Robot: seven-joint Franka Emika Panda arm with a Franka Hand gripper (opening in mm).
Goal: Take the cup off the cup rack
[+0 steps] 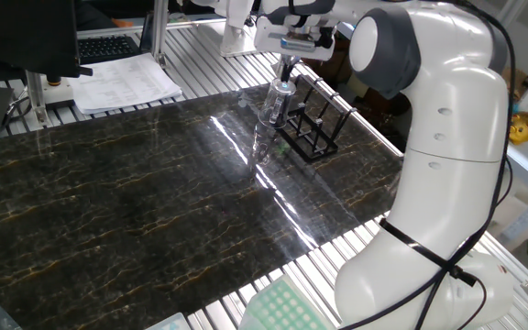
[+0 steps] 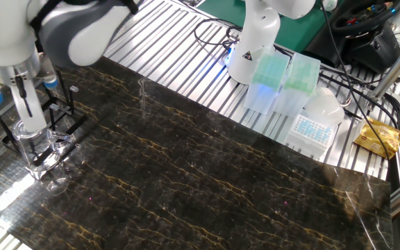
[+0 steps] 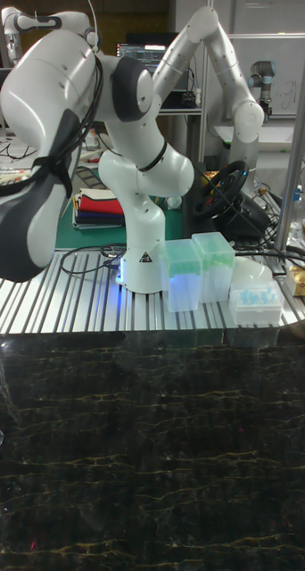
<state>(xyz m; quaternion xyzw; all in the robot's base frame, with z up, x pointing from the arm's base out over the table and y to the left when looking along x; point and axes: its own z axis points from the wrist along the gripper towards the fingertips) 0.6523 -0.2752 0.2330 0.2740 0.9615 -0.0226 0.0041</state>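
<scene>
The clear glass cup (image 1: 275, 103) (image 2: 33, 147) stands upside down on the dark marble tabletop, just beside the near end of the black thin-barred cup rack (image 1: 314, 128) (image 2: 64, 114). My gripper (image 1: 287, 68) (image 2: 26, 114) hangs straight above the cup, with its fingertips at about the height of the cup's top. The cup keeps its place while the gripper hardly moves, and the gripper is shut and holds nothing. In the tall fixed view only my arm's upper links show, and the rack is out of view.
Papers (image 1: 122, 82) and a keyboard lie behind the tabletop. Green pipette-tip boxes (image 2: 269, 80), a white tip box (image 2: 311, 128) and a yellow bag (image 2: 379, 135) sit on the slatted bench beside a second white robot's base (image 2: 252, 42).
</scene>
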